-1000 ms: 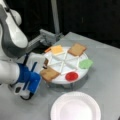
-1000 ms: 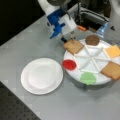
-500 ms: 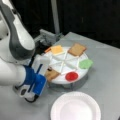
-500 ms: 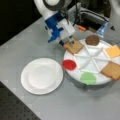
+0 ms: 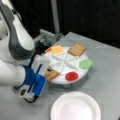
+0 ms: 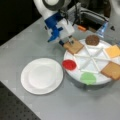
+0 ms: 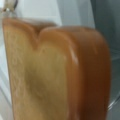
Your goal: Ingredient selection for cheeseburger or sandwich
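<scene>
A white divided tray (image 5: 64, 65) (image 6: 92, 59) holds the ingredients. My gripper (image 5: 48, 69) (image 6: 67, 42) is down at a tan bread square (image 5: 51, 74) (image 6: 74, 46) in the compartment nearest the arm, its fingertips touching that slice. The same bread (image 7: 50, 75) fills the wrist view. A second bread square (image 5: 77, 49) (image 6: 112, 70), the yellow-orange cheese square (image 5: 57, 49) (image 6: 113, 51), the green leaf (image 5: 85, 64) (image 6: 88, 78) and the red disc (image 5: 72, 76) (image 6: 69, 64) lie in their own compartments. The dark brown patty (image 6: 92, 40) shows in a front view only. No stacked sandwich is in view.
An empty white paper plate (image 5: 76, 106) (image 6: 42, 75) lies on the grey table beside the tray. Metal fixtures and cables (image 6: 92, 17) stand behind the tray. The arm's bulky body (image 5: 15, 50) leans over the tray's side.
The gripper has barely moved at the bread square nearest the arm. The ingredients and the plate have not moved.
</scene>
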{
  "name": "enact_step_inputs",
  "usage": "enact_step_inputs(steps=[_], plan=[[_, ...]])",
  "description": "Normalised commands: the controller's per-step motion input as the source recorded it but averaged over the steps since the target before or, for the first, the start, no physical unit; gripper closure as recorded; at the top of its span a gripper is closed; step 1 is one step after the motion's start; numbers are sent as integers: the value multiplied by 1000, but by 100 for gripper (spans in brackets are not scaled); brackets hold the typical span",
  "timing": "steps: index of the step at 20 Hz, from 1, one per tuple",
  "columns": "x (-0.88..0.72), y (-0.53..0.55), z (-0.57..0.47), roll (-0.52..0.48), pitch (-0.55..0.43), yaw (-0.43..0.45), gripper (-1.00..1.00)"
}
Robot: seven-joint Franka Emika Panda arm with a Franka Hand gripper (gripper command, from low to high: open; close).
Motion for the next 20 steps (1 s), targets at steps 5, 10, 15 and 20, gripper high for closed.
enact_step_inputs(steps=[5,10,15,20], plan=[[-81,-38,55,44,90,36,100],[-56,3,61,1,86,36,100],[-8,13,55,-26,83,41,100],[21,26,14,-42,101,32,100]])
